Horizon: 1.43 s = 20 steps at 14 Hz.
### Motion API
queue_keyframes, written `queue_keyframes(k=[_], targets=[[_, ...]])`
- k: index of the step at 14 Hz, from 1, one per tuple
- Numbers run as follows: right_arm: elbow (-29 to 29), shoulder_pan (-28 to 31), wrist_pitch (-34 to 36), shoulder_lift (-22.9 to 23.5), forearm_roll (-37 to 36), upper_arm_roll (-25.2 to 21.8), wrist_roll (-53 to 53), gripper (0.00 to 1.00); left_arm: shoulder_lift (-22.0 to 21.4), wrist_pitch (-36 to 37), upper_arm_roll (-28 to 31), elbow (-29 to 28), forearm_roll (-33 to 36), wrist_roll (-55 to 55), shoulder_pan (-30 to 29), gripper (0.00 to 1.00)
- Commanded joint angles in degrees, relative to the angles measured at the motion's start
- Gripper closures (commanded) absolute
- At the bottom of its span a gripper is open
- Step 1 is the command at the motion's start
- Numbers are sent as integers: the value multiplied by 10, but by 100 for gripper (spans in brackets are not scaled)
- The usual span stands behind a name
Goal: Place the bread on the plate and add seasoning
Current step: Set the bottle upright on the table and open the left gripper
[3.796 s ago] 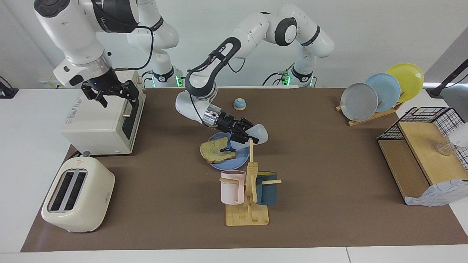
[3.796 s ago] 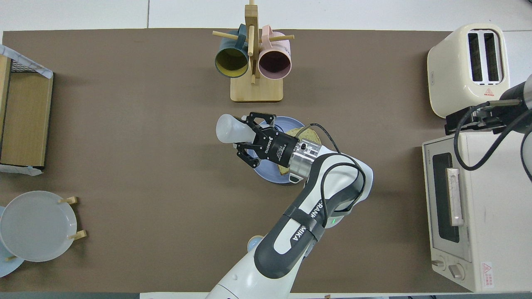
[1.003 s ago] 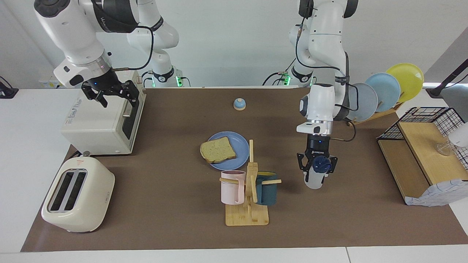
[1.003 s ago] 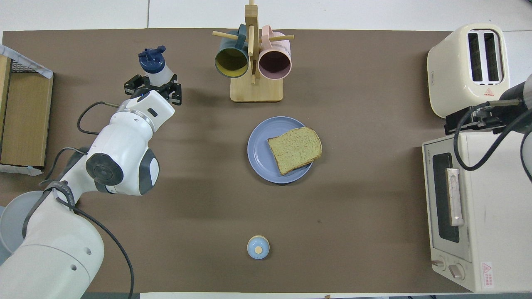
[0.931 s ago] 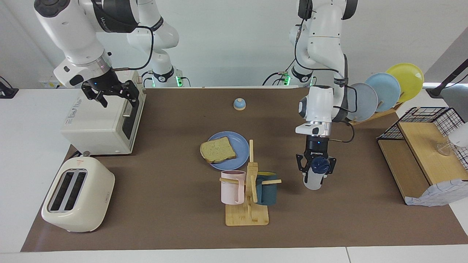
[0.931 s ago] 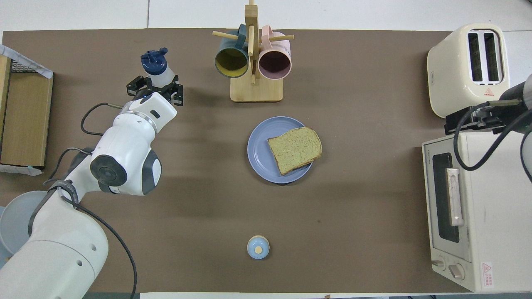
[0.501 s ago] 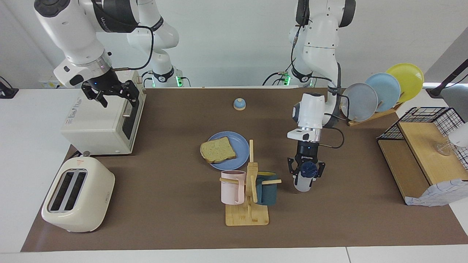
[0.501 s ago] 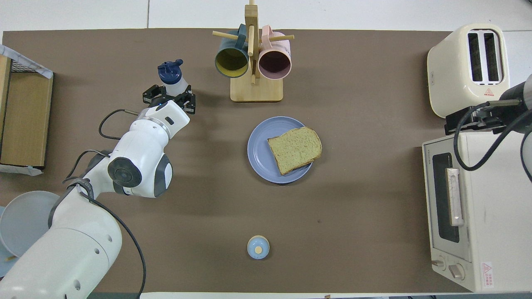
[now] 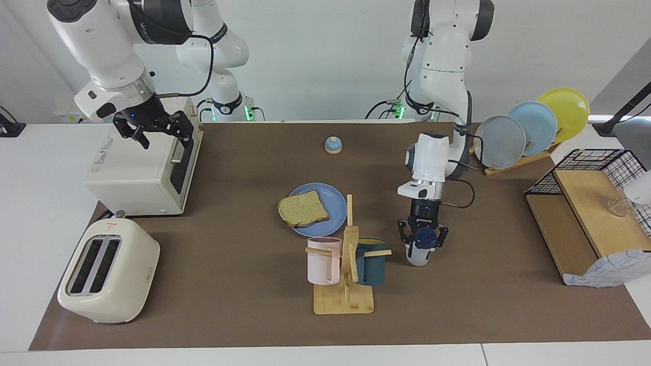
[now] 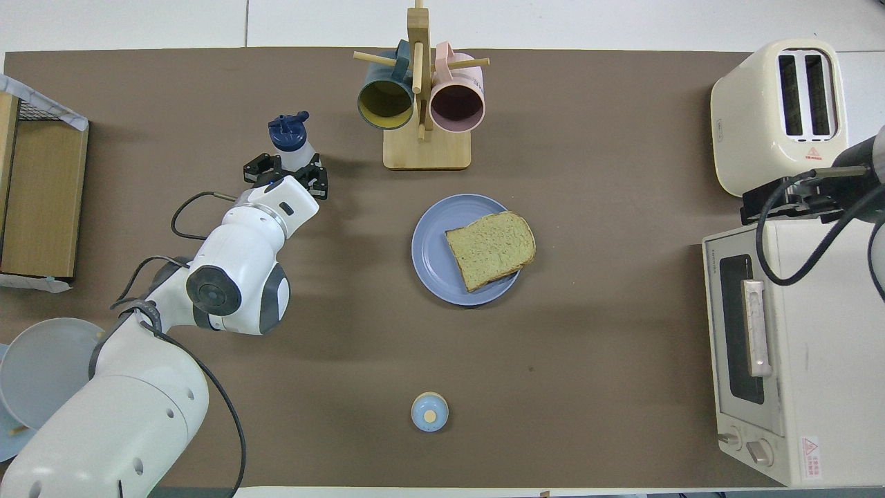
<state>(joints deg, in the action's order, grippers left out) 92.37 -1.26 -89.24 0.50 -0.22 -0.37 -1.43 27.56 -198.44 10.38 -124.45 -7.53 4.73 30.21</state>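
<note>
The bread lies flat on the blue plate mid-table, overhanging its rim toward the right arm's end. The seasoning stands upright with its navy cap up, beside the mug rack toward the left arm's end. Its base is at or just above the mat. My left gripper points down at a slant and is shut on the bottle's body. My right gripper hangs open and empty over the toaster oven, waiting.
A wooden mug rack carries a pink mug and a teal mug close to the bottle. A toaster oven, a toaster, a bell, racked plates and a wire shelf ring the mat.
My left arm has carried the seasoning away from the plate and lowered it. The bread, plate and right arm have not moved.
</note>
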Motion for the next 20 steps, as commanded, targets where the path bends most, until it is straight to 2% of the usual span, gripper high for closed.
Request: queue_keyframes(k=[1, 3, 4, 5, 15, 17, 20], targets=[[10, 5, -8, -9, -4, 3, 17, 0, -2, -18, -11, -18, -7, 0, -10, 76], [10, 5, -8, -9, -3, 3, 18, 0, -3, -17, -12, -22, -7, -2, -15, 43], [10, 5, -8, -9, -3, 3, 18, 0, -3, -17, -13, -24, -7, -2, -15, 13], [10, 5, -8, -9, -3, 3, 18, 0, -4, -17, -13, -27, -7, -2, -15, 0], [10, 5, -8, -9, -3, 3, 17, 0, -6, -14, -19, -31, -8, -3, -23, 0], [10, 5, -8, -9, -3, 3, 17, 0, -12, -15, -19, -50, -8, -3, -21, 0], [10, 5, -8, -9, -3, 3, 18, 0, -86, 6, -16, -126, -8, 2, -9, 0]])
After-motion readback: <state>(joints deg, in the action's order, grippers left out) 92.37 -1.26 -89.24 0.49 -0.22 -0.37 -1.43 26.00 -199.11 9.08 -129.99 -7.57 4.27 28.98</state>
